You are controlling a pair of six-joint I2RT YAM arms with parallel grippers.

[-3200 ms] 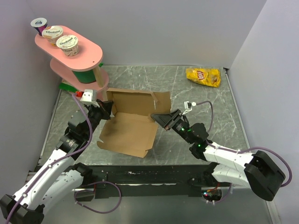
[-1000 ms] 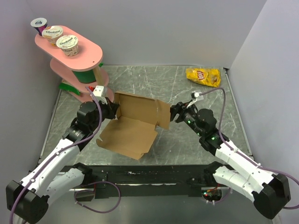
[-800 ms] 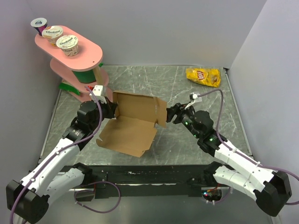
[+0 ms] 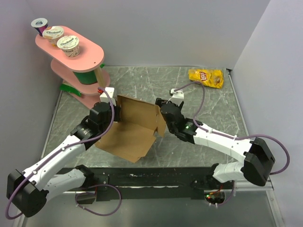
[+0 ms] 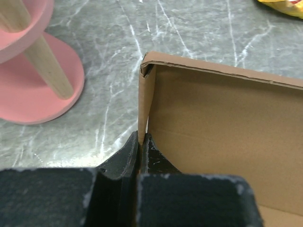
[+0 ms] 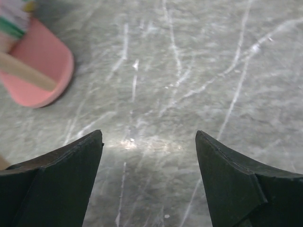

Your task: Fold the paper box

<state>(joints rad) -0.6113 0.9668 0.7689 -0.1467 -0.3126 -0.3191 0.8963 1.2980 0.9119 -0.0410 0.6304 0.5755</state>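
Note:
The paper box is plain brown cardboard lying half open in the middle of the table, its back wall raised. My left gripper is shut on the box's left side flap. In the left wrist view the fingertips pinch that thin upright flap, and the back wall runs off to the right. My right gripper hangs at the right end of the back wall. It is open, and the right wrist view shows only bare table between its fingers.
A pink three-tier stand with yogurt cups occupies the back left corner; its base shows in both wrist views. A yellow chip bag lies at the back right. Grey walls enclose the marbled table.
My right arm has swung left and back, from the box's right side to the back wall's right end, and its jaws have widened. The left gripper has shifted slightly right, still holding the flap.

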